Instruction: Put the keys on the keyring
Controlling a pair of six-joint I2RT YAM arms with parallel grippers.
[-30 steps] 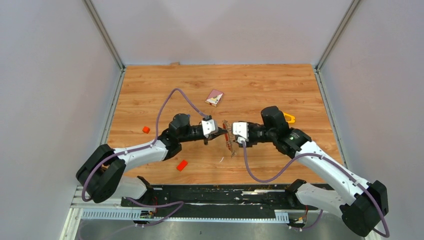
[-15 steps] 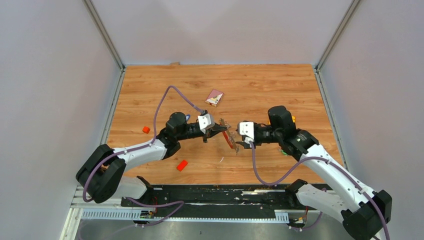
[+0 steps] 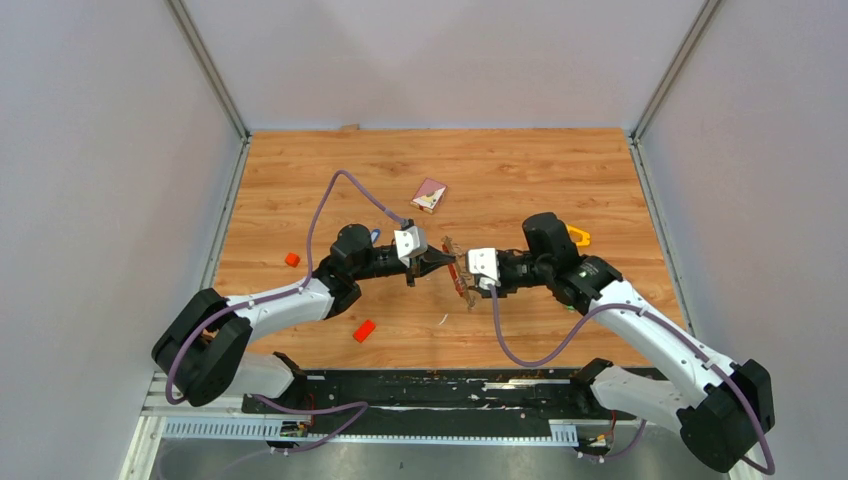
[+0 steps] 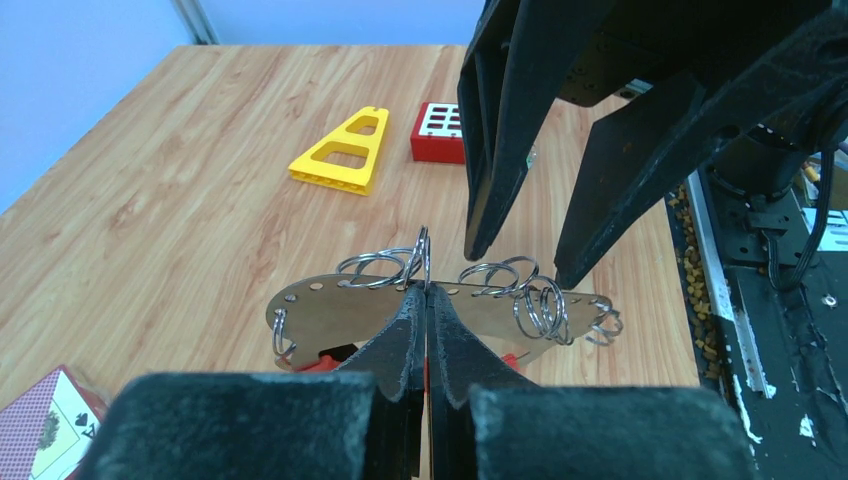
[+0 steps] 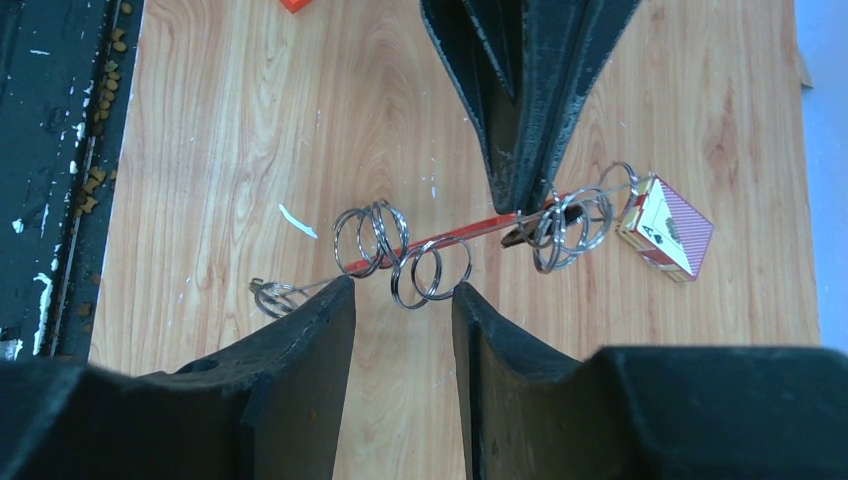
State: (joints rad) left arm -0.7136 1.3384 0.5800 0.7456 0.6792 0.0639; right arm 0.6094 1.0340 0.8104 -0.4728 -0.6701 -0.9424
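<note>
from above, the two arms meet nose to nose over the middle of the desk (image 3: 520,170). the keyring (image 3: 459,278) hangs between them, clear of the wood and too small there to read.

the left wrist view makes it plain. the left gripper (image 4: 427,300) is pinched tight on the edge of the keyring's flat strip, with wire split rings (image 4: 540,305) threaded along it. the right gripper (image 5: 400,295) stands partly open with nothing in it, its fingertips either side of a couple of those rings. whether they touch i cannot tell. its own camera catches the red strap edge-on, which the left camera mostly hides.

only the left wrist view shows the red square block (image 4: 440,132) with white buttons, just beside the yellow wedge (image 4: 343,152). a card box (image 3: 429,195) lies farther back. a small orange block (image 3: 292,259) and a flat red block (image 3: 364,330) sit over on the left.
</note>
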